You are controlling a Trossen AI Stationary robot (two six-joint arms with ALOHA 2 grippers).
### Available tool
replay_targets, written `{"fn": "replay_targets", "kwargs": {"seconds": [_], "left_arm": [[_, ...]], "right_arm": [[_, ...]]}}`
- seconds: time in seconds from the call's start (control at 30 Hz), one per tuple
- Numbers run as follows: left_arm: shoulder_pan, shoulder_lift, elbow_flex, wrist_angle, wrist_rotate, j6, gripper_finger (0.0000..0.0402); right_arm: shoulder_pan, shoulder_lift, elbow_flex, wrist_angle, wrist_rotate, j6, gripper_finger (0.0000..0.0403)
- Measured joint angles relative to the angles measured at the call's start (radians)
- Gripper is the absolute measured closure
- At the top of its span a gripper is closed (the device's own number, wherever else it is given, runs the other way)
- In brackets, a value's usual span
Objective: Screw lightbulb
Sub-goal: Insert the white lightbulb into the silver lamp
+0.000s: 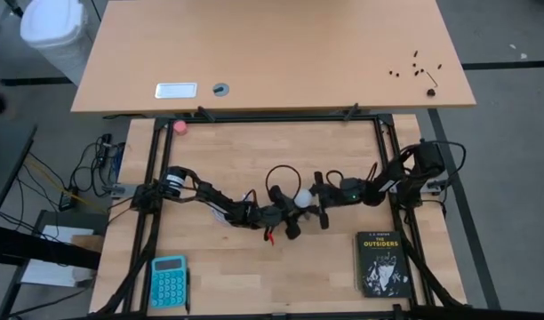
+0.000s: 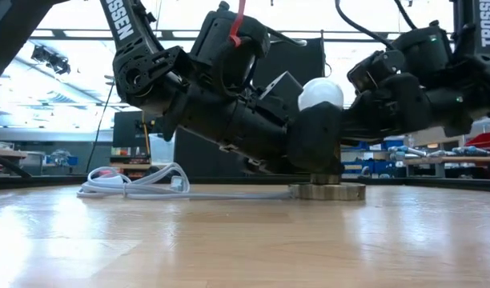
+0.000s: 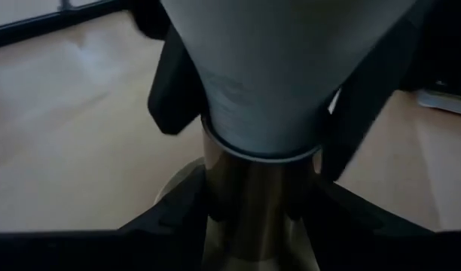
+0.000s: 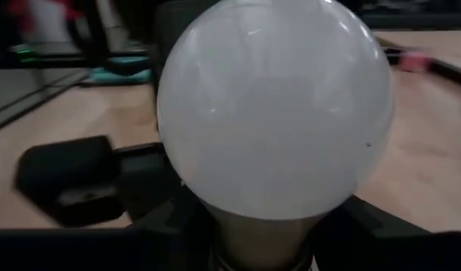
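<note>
Upright, the lightbulb (image 2: 320,93) stands on the socket (image 2: 327,190) — globe up, screw base down, long axis vertical — pinched between the nearly closed right gripper (image 4: 261,233); left gripper (image 3: 249,218) clamps the socket.

both my arms reach low to mid-table, my left gripper (image 1: 288,216) and right gripper (image 1: 318,205) meeting, fingers drawn narrow.

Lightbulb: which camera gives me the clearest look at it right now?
The right wrist view: the lightbulb fills the picture, globe unobstructed. The left wrist view shows only its tapering neck meeting the metal base. The low view shows just the top of the globe above dark grippers. The high view gives a small white dot.
</note>
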Motion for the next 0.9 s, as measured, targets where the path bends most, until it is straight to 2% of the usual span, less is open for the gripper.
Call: {"fn": "replay_targets", "kwargs": {"seconds": [0.3,0.4,0.47,0.7,0.9], "left_arm": [[0.003,0.001,-0.001,-0.001,-0.059,-0.013,0.0217],[0.002,0.001,-0.002,-0.005,-0.085,-0.014,0.0217],[0.0,0.001,-0.002,-0.007,-0.095,-0.015,0.0217],[-0.003,0.001,-0.001,-0.007,-0.088,-0.007,0.0217],[-0.006,0.002,0.002,-0.004,-0.06,0.002,0.0217]], "right_arm": [[0.12,0.002,0.064,-0.088,0.451,0.08,0.0222],[0.145,0.002,0.12,-0.188,0.574,0.111,0.0221],[0.156,0.002,0.15,-0.241,0.618,0.123,0.0221],[0.172,0.004,0.142,-0.222,0.634,0.117,0.0216],[0.149,-0.018,0.08,-0.142,0.447,0.114,0.0162]]}}
